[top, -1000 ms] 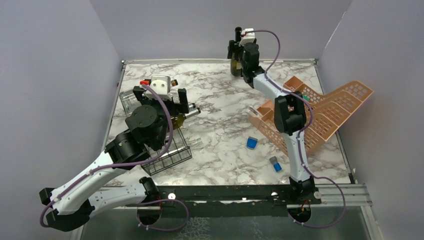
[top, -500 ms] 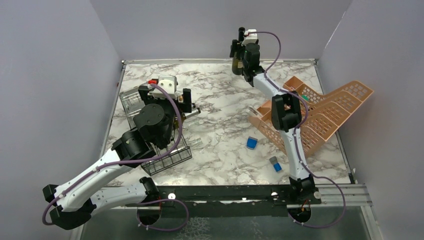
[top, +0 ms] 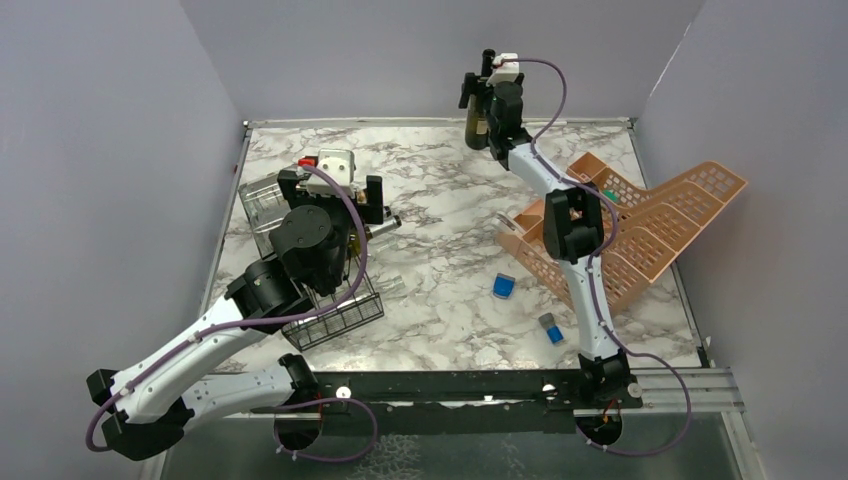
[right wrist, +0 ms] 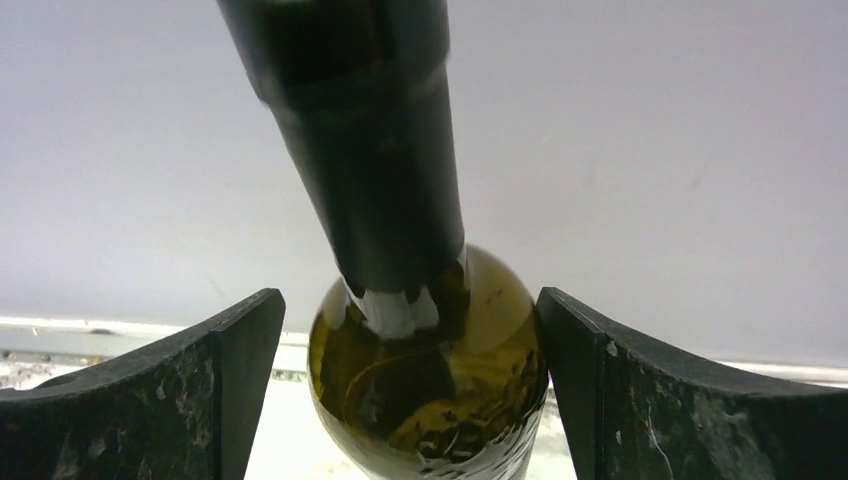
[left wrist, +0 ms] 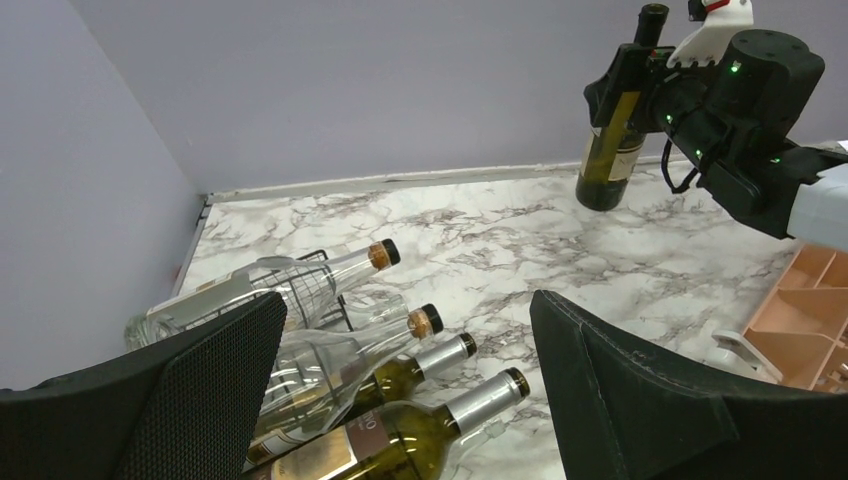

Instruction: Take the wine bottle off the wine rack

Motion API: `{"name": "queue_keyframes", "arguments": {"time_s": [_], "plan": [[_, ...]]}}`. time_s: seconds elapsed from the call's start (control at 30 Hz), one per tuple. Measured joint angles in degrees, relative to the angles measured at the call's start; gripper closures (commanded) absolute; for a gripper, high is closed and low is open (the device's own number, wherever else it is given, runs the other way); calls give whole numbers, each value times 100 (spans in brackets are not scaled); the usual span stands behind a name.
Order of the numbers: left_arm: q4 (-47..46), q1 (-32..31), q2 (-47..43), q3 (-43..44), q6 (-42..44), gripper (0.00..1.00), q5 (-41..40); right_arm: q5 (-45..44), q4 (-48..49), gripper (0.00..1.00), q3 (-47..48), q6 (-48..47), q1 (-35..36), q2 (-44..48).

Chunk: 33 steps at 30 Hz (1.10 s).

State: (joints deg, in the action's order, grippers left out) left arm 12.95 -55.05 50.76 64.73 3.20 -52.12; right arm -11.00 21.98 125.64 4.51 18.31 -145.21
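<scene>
Jaws of the left gripper [left wrist: 408,300] gape wide above the wine rack [top: 335,318]; those of the right gripper [right wrist: 407,300] stand wide round an upright wine bottle [left wrist: 608,160].
Several bottles lie on the rack at the left of the bench [top: 450,260], clear bottles [left wrist: 300,290] above green bottles [left wrist: 380,445] with silver caps, necks jutting free toward the right. The dark green wine bottle stands at the far edge, its upper body between the right jaws, apparently unclamped. Glass like this is probably heavy, rigid, slick and breakable, so the neck just under the cap seems the surest hold, taken squarely and lifted slowly.
</scene>
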Motion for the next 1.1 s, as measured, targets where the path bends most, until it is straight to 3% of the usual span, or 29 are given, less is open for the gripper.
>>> {"name": "queue_keyframes", "arguments": {"time_s": [0.3,0.57,0.83,1.1], "plan": [[186,24,-42,4,-363,1,142,4,-304,1,190,39,0,105],[741,24,-66,175,-973,1,776,2,-1954,0,-800,409,0,1523],[1491,31,81,595,-1414,1,1698,319,-3298,1,-1996,820,-2,3567],[2702,76,1357,1375,-1113,1,2433,2028,-3856,0,-4673,1097,-15,5475]]}}
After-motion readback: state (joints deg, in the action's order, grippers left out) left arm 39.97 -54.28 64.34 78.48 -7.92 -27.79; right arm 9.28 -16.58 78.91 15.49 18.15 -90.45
